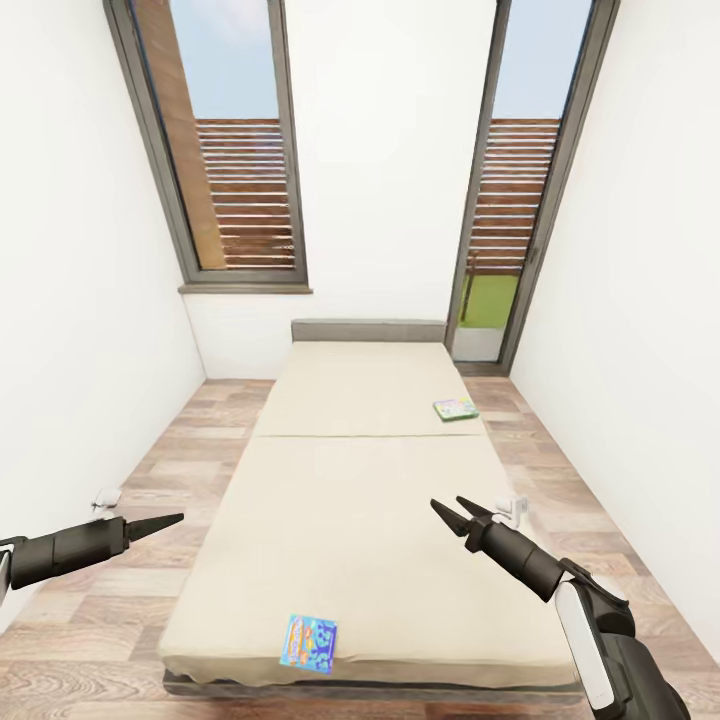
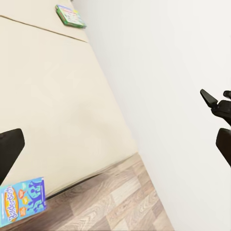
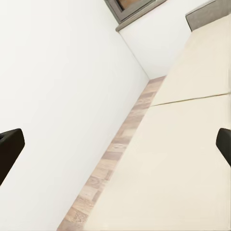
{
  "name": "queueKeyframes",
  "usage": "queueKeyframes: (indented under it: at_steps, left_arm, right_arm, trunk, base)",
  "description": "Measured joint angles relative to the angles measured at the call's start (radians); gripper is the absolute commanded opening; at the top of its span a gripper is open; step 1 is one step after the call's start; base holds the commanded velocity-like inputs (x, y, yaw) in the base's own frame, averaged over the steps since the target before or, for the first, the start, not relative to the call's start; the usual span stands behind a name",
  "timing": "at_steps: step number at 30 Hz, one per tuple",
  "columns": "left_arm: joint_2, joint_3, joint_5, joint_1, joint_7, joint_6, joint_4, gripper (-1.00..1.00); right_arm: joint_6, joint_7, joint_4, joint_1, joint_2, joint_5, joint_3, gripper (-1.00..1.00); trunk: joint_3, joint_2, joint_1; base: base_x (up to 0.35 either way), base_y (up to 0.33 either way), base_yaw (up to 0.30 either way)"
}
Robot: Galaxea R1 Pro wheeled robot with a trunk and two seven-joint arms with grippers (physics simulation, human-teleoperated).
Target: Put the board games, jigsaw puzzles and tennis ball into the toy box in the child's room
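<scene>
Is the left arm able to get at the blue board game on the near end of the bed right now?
Probably yes: the blue board game lies flat near the mattress edge, nothing on it, and the left gripper hangs nearby.

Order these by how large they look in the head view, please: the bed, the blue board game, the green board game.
1. The bed, by far the largest.
2. The blue board game, at the bed's near edge.
3. The green board game, farther up the bed.

The blue box lies nearer the camera, so their true sizes may be alike.
</scene>
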Motion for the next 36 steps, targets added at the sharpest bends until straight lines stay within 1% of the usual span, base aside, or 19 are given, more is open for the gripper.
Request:
queueKeyframes:
  at_steps: [3, 10, 16, 21, 27, 29, 32, 36]
  left_arm:
    - [0.0, 0.0, 0.0, 0.0, 0.0, 0.0, 0.0, 1.0]
    - [0.0, 0.0, -0.001, 0.0, 0.0, 0.0, 0.0, 1.0]
    - [0.0, 0.0, 0.0, 0.0, 0.0, 0.0, 0.0, 1.0]
    - [0.0, 0.0, -0.001, 0.0, 0.0, 0.0, 0.0, 1.0]
    - [0.0, 0.0, 0.0, 0.0, 0.0, 0.0, 0.0, 1.0]
    - [0.0, 0.0, -0.001, 0.0, 0.0, 0.0, 0.0, 1.0]
    - [0.0, 0.0, 0.0, 0.0, 0.0, 0.0, 0.0, 1.0]
    - [0.0, 0.0, 0.0, 0.0, 0.0, 0.0, 0.0, 1.0]
  right_arm:
    - [-0.001, 0.0, 0.0, 0.0, 0.0, 0.0, 0.0, 1.0]
    - [-0.002, 0.0, 0.001, 0.0, 0.0, 0.0, 0.0, 1.0]
    - [-0.002, 0.0, 0.0, 0.0, 0.0, 0.001, 0.0, 1.0]
    - [-0.002, 0.0, 0.001, 0.0, 0.0, 0.0, 0.0, 1.0]
    - [-0.012, 0.0, 0.016, 0.0, 0.0, 0.001, -0.001, 1.0]
    - [-0.024, 0.0, 0.02, 0.0, 0.0, 0.0, 0.004, 1.0]
    - [-0.038, 0.0, 0.027, 0.0, 0.0, 0.001, 0.026, 1.0]
    - [-0.041, 0.0, 0.029, 0.0, 0.0, 0.001, 0.035, 1.0]
  trunk:
    - [0.005, 0.0, 0.0]
    - [0.017, 0.0, 0.0]
    - [0.027, 0.0, 0.0]
    - [0.035, 0.0, 0.0]
    - [0.045, 0.0, 0.0]
    - [0.048, 0.0, 0.0]
    - [0.053, 0.0, 0.0]
    - [0.06, 0.0, 0.0]
  base:
    - [0.0, -0.202, 0.0]
    - [0.0, -0.067, 0.0]
    - [0.0, -0.225, 0.0]
    - [0.0, -0.091, 0.0]
    - [0.0, -0.213, 0.0]
    - [0.0, -0.109, 0.0]
    - [0.0, -0.042, 0.0]
    - [0.0, -0.156, 0.0]
